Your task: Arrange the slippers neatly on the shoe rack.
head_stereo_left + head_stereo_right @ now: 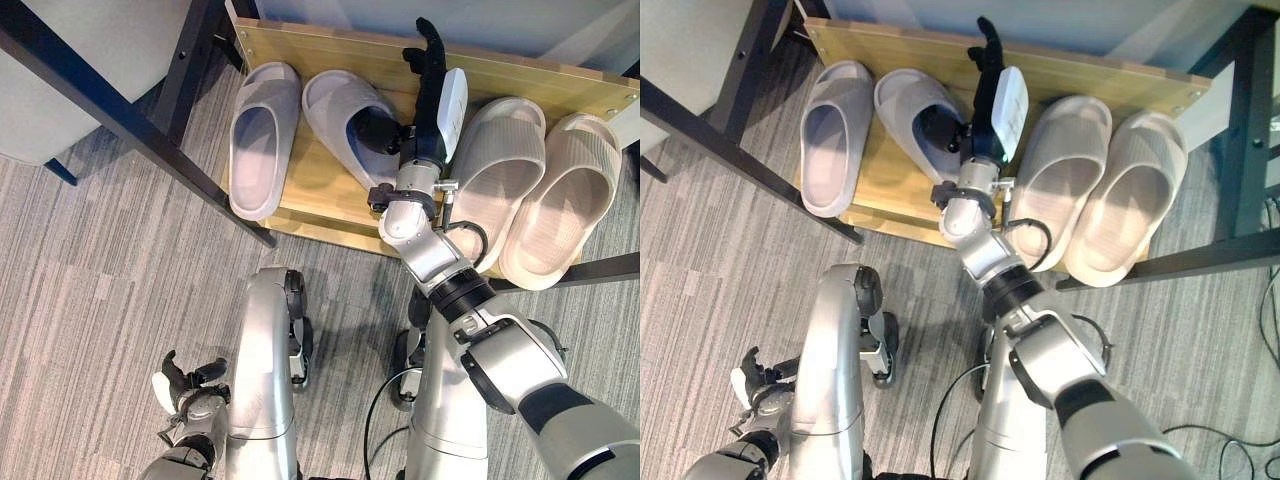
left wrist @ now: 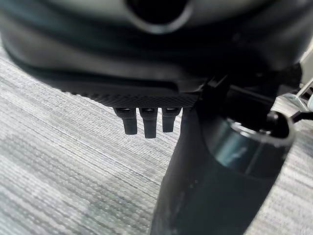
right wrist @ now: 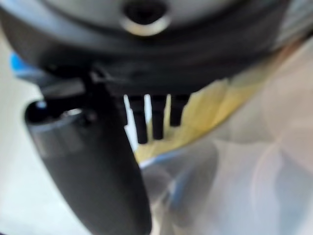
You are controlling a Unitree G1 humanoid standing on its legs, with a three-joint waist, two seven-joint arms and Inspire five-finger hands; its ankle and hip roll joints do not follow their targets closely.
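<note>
A wooden shoe rack [image 1: 318,198] holds two pairs of slippers, toes away from me. The left grey slipper [image 1: 262,135] lies straight, and the second grey slipper [image 1: 335,110] beside it is angled, its heel end leaning right. Two beige slippers [image 1: 500,165] [image 1: 562,195] lie side by side on the right. My right hand [image 1: 432,95] reaches over the rack between the angled grey slipper and the nearer beige one. It is open, its fingers straight and pointing at the rack's back edge, and it holds nothing. My left hand [image 1: 188,388] hangs low over the carpet at the lower left, relaxed and empty.
A dark metal frame bar [image 1: 130,125] crosses diagonally just left of the rack, with a grey seat [image 1: 60,70] above it. Another dark bar [image 1: 605,268] runs past the rack's front right corner. Grey striped carpet [image 1: 100,280] lies in front.
</note>
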